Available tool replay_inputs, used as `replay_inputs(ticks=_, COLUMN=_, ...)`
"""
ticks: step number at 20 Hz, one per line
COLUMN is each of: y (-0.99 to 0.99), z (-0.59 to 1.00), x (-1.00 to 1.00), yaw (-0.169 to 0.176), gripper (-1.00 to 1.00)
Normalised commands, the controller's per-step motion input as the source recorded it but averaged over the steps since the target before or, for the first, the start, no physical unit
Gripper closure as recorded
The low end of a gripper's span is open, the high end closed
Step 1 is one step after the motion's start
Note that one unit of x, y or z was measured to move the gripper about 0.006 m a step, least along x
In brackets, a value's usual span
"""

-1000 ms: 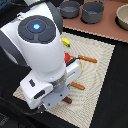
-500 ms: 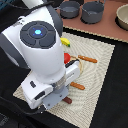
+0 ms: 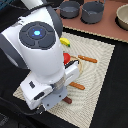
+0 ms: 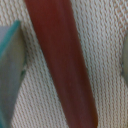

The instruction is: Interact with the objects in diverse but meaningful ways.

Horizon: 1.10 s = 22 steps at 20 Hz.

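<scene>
Lying between the end effector's [image 4: 70,65] spread fingers [image 4: 11,75], your brown sausage [image 4: 62,65] appears smooth, reddish-brown, resting on the woven mat [image 4: 105,30].

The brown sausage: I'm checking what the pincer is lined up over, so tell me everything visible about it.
The brown sausage fills the wrist view as a long, smooth, reddish-brown bar running slantwise across the frame. It lies flat on the woven cream placemat, looks like matte plastic and is blurred by closeness. The pincer straddles it: one teal finger stands apart on one side, the other barely shows at the opposite edge. Neither touches it. In the exterior view only its end peeks out under the arm.
</scene>
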Motion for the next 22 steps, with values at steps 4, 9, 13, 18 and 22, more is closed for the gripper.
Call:
replay_inputs(ticks=4, y=0.0, z=-0.01, x=0.1, yaw=0.018, gripper=1.0)
replay_inputs(ticks=9, y=0.0, z=0.04, x=0.1, yaw=0.007, gripper=1.0)
replay_inputs(ticks=13, y=0.0, z=0.77, x=0.06, yaw=-0.002, gripper=1.0)
replay_inputs(ticks=18, y=0.1, z=1.0, x=-0.01, yaw=-0.004, gripper=1.0)
replay_inputs(ticks=22, y=0.28, z=1.0, x=-0.09, yaw=0.0, gripper=1.0)
